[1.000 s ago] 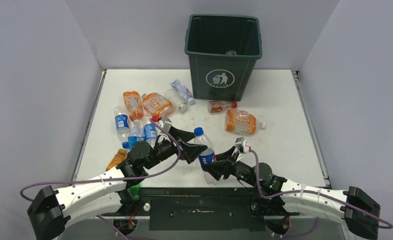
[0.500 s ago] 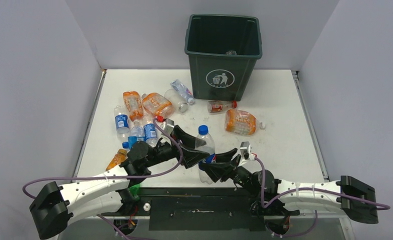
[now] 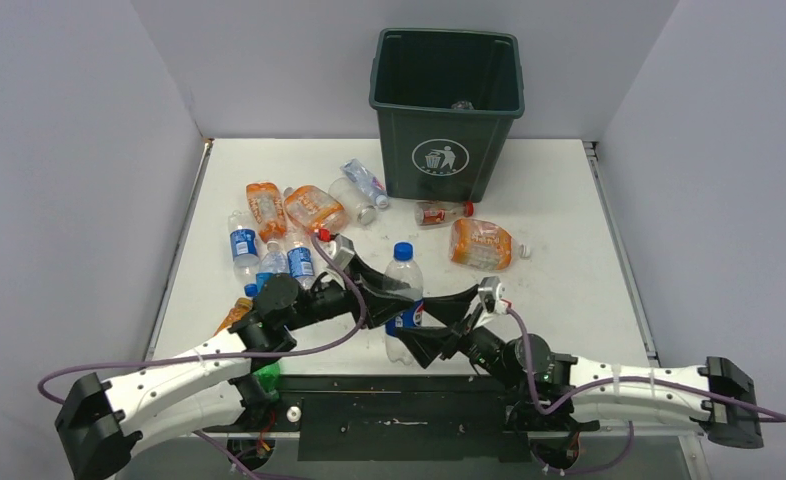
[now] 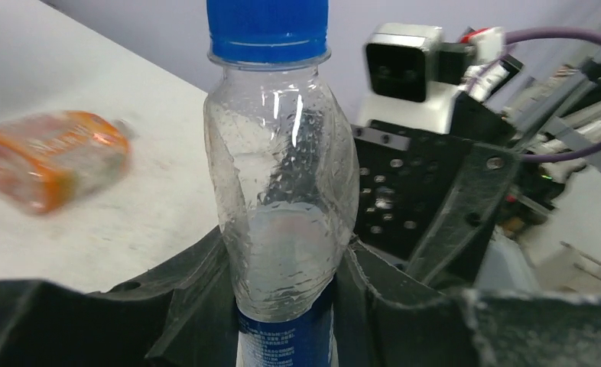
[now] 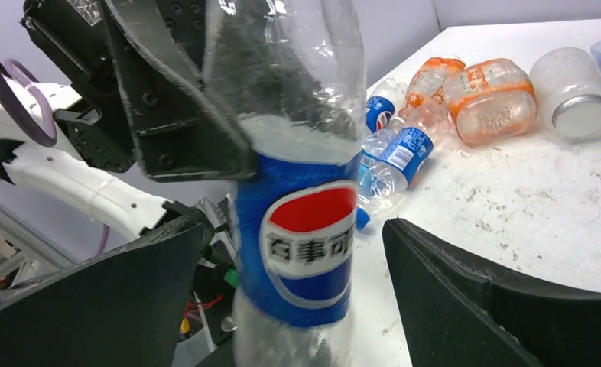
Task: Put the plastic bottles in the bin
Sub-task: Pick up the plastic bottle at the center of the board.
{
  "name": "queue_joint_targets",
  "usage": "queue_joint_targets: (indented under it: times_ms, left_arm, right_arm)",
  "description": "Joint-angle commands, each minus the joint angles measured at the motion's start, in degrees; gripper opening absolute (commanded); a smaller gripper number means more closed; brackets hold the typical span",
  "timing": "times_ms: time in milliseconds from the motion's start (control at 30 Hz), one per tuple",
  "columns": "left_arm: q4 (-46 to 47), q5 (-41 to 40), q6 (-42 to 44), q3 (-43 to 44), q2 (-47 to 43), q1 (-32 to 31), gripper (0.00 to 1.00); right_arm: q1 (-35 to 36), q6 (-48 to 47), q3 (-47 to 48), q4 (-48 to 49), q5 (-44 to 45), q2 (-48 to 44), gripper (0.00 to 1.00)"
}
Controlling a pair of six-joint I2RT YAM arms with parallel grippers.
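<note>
Top external view: the left arm (image 3: pixel 199 365) partly hides one orange bottle (image 3: pixel 231 318) at the near left. One clear, dimpled blue-capped bottle (image 3: pixel 403 275) is held upright above the near middle of the surface (image 3: pixel 569 290), pinched by the left tool (image 3: pixel 384 295). The right tool (image 3: pixel 439 315) is spread either side of it. The square, dark green bin (image 3: pixel 399 150) stands far behind.

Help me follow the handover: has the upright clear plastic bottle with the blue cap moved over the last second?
Yes, slightly. The clear blue-capped bottle has straightened, its cap edging toward the dark green bin while its base swung left.
</note>
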Motion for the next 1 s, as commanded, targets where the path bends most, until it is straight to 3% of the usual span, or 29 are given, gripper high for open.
queue_joint_targets:
  times_ms: [0,167,300,400,667,967]
  left_arm:
    - [-20.7,-11.4,17.6,12.4,-8.3,1.5,0.11]
    - [-32.3,-15.5,35.3,20.4,-8.7,1.9,0.10]
    - [-34.6,-16.2,46.5,21.7,-7.6,1.9,0.09]
    - [-33.3,-17.6,49.7,19.5,-7.9,1.9,0.07]
    - [-26.5,-13.3,48.9,9.7,-11.8,1.9,0.06]
    - [-25.7,-12.1,47.1,8.8,-12.8,1.9,0.04]
  right_arm:
    - [0.3,-0.2,13.6,-27.1,-0.7,-7.9,0.90]
    - [0.4,-2.5,28.2,-47.2,0.8,-7.6,0.90]
    - [0.4,-4.7,40.8,-56.3,3.6,-0.5,0.90]
    - [0.4,-5.8,49.6,-61.3,7.1,6.6,0.90]
    - [0.3,-10.6,52.8,-52.0,14.4,8.5,0.90]
    - [0.2,-11.6,52.8,-47.8,9.6,13.4,0.91]
